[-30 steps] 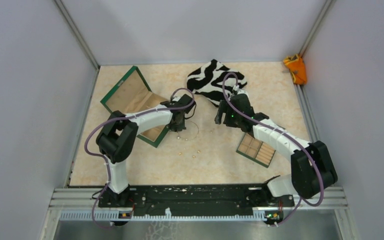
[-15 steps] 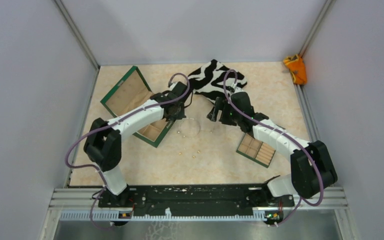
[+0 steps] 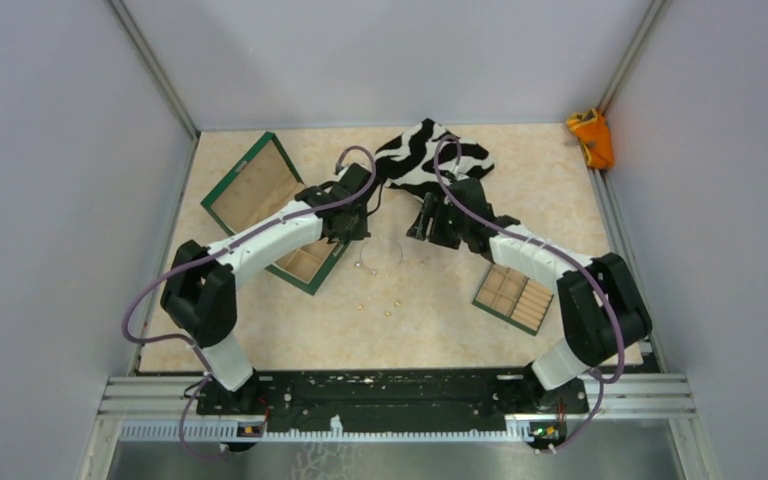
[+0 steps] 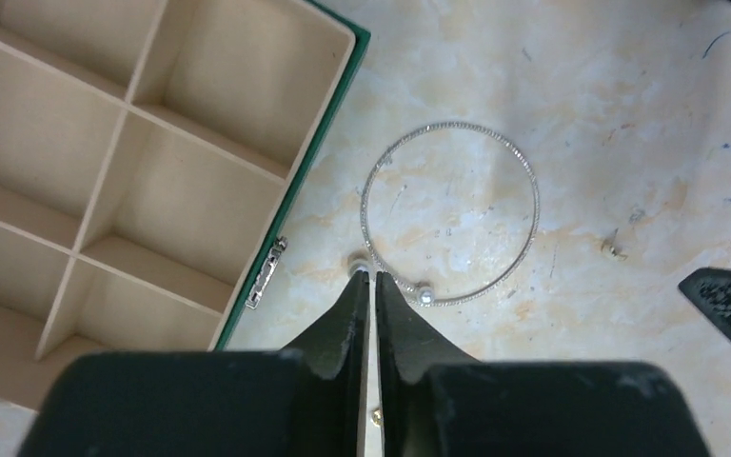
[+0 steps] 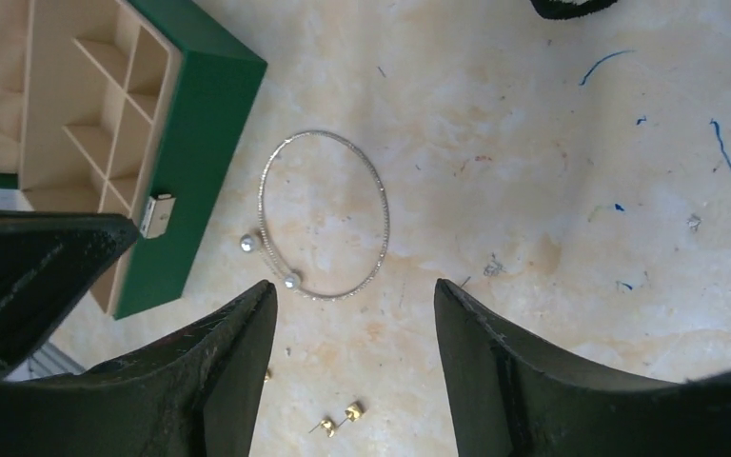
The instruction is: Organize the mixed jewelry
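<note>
Silvery hoop lies free; L gripper, jaws nearly together, empty, now sits farther, R gripper, jaws apart, now nearer it, so pickup pending.

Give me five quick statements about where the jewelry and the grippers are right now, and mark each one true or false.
1. The thin silvery wire hoop lies flat on the marbled tabletop, outside the dark green box with tan wooden compartments. True.
2. The right gripper is clamped on the hoop. False: its jaws stand open above the table, gripping nothing.
3. The tiny gold-coloured pieces sit in a compartment. False: they lie on the bare tabletop.
4. The compartments that the left wrist view shows are empty. True.
5. The black-and-white zebra-striped cloth covers the box. False: it lies apart, at the table's far side.
</note>
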{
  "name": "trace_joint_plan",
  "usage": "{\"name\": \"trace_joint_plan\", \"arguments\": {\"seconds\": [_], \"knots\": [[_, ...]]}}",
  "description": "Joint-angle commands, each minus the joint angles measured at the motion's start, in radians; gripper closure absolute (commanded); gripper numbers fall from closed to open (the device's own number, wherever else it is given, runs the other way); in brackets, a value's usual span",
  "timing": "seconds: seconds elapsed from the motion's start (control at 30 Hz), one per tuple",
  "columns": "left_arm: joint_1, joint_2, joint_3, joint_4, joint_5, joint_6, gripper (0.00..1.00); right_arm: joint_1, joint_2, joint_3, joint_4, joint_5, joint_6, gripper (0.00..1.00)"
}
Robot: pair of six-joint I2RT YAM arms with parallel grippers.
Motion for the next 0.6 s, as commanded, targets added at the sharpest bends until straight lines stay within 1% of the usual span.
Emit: {"name": "trace_joint_plan", "arguments": {"seconds": [0.0,0.1,0.17,0.27,0.47,0.57], "knots": [[0.006,-0.002,-0.049,0.002,0.064,-0.004,0.84,0.052,0.031,0.131,-0.191,0.104,-0.074,0.39],[0.011,-0.010,-0.071,0.025,0.092,0.011,0.66,0.102,0.052,0.164,-0.243,0.166,-0.094,0.39],[0.017,0.009,-0.075,0.027,0.117,0.017,0.60,0.104,0.046,0.141,-0.202,0.158,-0.076,0.40],[0.021,0.046,-0.082,0.018,0.113,-0.001,0.59,0.104,0.035,0.121,-0.169,0.148,-0.069,0.40],[0.021,0.077,-0.139,0.059,0.100,-0.105,0.66,0.103,0.030,0.116,-0.169,0.145,-0.082,0.40],[0.021,0.099,-0.157,0.080,0.091,-0.135,0.66,0.104,0.026,0.105,-0.166,0.145,-0.081,0.40]]}}
